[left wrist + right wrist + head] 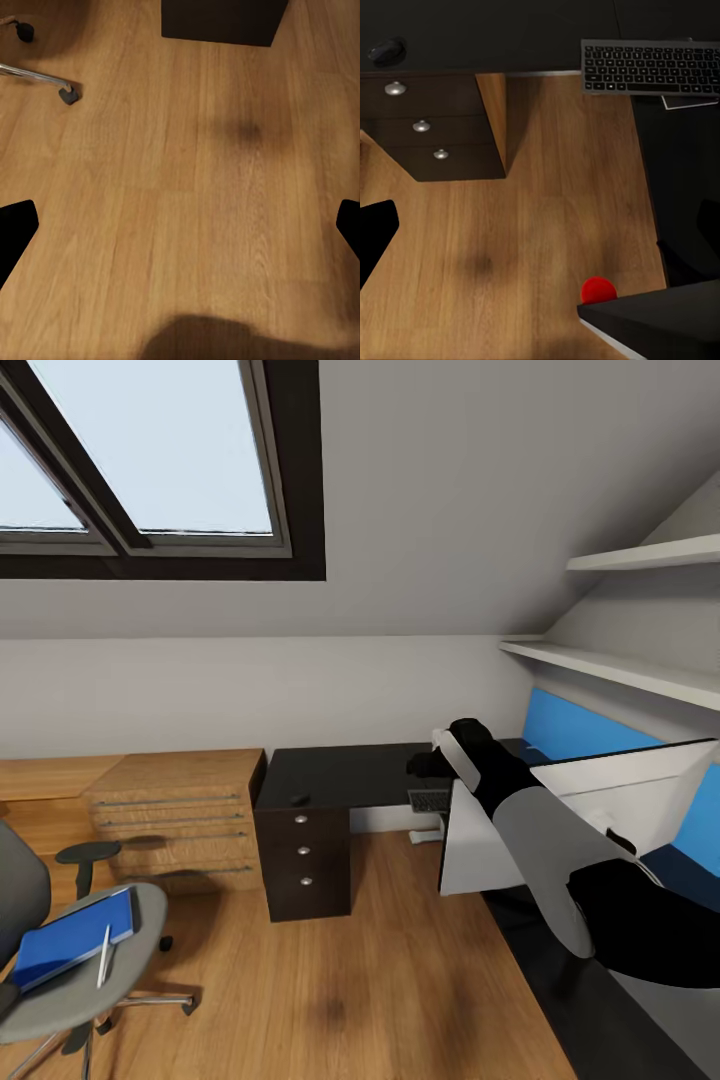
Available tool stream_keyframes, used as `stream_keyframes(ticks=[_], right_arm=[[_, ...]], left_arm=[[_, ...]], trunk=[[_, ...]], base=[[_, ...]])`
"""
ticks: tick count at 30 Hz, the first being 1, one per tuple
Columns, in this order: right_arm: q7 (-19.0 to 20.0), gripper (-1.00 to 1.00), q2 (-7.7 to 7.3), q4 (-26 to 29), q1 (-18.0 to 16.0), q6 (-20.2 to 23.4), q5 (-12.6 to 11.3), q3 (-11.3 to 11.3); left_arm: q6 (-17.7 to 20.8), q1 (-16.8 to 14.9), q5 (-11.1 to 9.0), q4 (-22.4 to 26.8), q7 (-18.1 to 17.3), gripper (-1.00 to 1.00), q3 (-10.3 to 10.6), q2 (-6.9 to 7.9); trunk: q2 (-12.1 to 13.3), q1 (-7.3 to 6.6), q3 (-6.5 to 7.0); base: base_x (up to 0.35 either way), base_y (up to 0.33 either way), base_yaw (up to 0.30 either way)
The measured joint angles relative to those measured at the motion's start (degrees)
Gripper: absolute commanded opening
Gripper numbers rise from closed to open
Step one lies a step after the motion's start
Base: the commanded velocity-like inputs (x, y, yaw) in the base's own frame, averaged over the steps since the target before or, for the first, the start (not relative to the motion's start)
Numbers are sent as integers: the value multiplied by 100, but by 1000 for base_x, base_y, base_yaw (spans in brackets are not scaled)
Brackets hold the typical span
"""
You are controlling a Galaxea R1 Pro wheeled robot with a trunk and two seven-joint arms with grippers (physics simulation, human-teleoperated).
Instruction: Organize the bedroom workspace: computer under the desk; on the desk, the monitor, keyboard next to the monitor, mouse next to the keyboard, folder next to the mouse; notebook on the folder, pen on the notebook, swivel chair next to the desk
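The black L-shaped desk [340, 775] stands under the sloped wall, and its drawer unit [303, 852] has round knobs. On it lie the mouse [298, 798] [386, 51] and the keyboard [430, 800] [649, 67]. The wide monitor [480, 855] shows its white back, tilted over the desk's right wing. My right gripper [428, 763] [540, 232] hangs open above the floor in front of the keyboard, holding nothing. The swivel chair [120, 975] at lower left carries the blue folder [70, 940] and the pen [103, 956]. I cannot make out the notebook, and the computer is out of view. My left gripper [180, 225] is open over bare floor.
A light wooden dresser [180, 810] stands left of the desk. White shelves [620, 670] and a blue wall panel [570, 725] sit at the right. The chair's chrome leg and castor [67, 93] are near my left gripper. A small red spot [598, 289] lies by the monitor's edge.
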State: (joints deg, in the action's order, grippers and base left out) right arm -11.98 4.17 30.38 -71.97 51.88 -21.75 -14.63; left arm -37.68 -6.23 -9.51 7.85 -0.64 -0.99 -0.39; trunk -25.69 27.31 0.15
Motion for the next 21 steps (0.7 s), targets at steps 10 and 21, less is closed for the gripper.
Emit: stream_keyframes(ticks=[10, 21], right_arm=[[2, 100, 0, 0, -1, 0, 2, 1], [2, 100, 0, 0, 0, 1, 7, -2]], left_arm=[[-1, 0, 0, 0, 0, 100, 1, 0], [-3, -1, 0, 0, 0, 100, 3, -2]], trunk=[[0, -1, 0], [0, -1, 0]], base=[[-56, -34, 0], [-2, -1, 0]])
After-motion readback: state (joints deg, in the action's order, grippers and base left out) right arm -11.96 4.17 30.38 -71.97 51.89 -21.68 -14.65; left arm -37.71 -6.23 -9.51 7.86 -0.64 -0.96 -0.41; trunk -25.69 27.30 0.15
